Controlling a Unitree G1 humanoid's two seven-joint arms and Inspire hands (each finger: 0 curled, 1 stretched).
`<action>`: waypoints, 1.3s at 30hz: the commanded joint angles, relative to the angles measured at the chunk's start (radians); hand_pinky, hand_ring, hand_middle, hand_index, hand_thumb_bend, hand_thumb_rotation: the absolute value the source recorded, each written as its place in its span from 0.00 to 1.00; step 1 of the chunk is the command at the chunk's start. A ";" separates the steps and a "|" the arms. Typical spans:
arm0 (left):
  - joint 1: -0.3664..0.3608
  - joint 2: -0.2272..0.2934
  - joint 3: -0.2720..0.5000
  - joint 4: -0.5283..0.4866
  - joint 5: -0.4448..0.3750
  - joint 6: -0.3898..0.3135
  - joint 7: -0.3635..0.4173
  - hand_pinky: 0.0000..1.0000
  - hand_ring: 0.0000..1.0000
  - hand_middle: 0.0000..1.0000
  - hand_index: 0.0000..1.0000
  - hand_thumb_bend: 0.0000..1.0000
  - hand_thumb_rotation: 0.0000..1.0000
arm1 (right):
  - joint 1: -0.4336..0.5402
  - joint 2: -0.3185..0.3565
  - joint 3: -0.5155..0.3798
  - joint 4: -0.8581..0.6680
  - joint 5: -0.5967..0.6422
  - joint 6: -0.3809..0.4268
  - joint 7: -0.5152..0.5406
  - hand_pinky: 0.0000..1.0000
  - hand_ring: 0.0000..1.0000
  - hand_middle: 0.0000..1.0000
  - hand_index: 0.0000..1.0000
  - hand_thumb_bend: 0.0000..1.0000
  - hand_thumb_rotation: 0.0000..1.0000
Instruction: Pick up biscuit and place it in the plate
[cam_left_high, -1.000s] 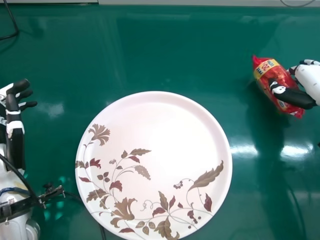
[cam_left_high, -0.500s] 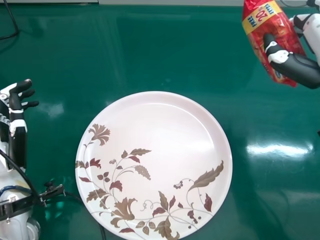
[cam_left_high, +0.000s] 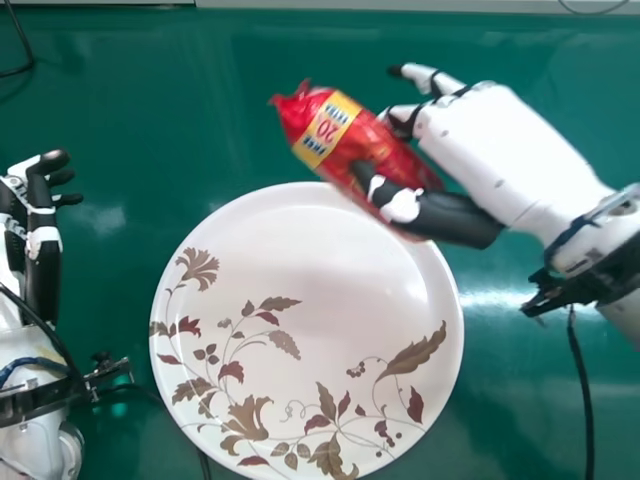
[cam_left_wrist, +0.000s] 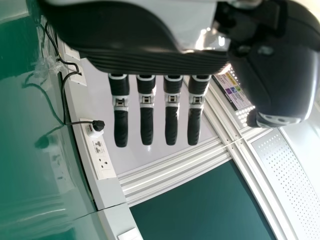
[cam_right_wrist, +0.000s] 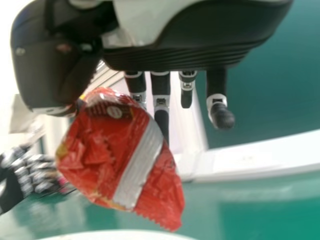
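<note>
Green table, biscuit between thumb and fingers.

Red biscuit packet, head view: yellow label carries a large "20", upside down, with "FREE" and "EXTRA" in smaller letters. Left wrist view: printed panel, lettering too small to read.
</note>
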 joint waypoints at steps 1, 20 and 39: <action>0.008 -0.001 0.001 0.002 0.010 0.005 0.009 0.60 0.75 0.79 0.74 0.59 0.04 | -0.013 0.021 0.052 0.036 0.001 -0.036 0.009 0.10 0.43 0.47 0.48 0.51 0.00; 0.008 0.001 0.005 -0.005 0.012 0.003 0.008 0.62 0.77 0.79 0.76 0.58 0.07 | 0.058 0.077 0.231 0.174 0.016 -0.120 0.134 0.11 0.43 0.47 0.48 0.51 0.00; 0.019 -0.014 -0.001 -0.012 0.015 0.010 0.011 0.69 0.81 0.81 0.79 0.57 0.07 | 0.058 0.038 0.184 0.199 0.048 -0.186 0.143 0.73 0.97 0.99 0.99 1.00 0.68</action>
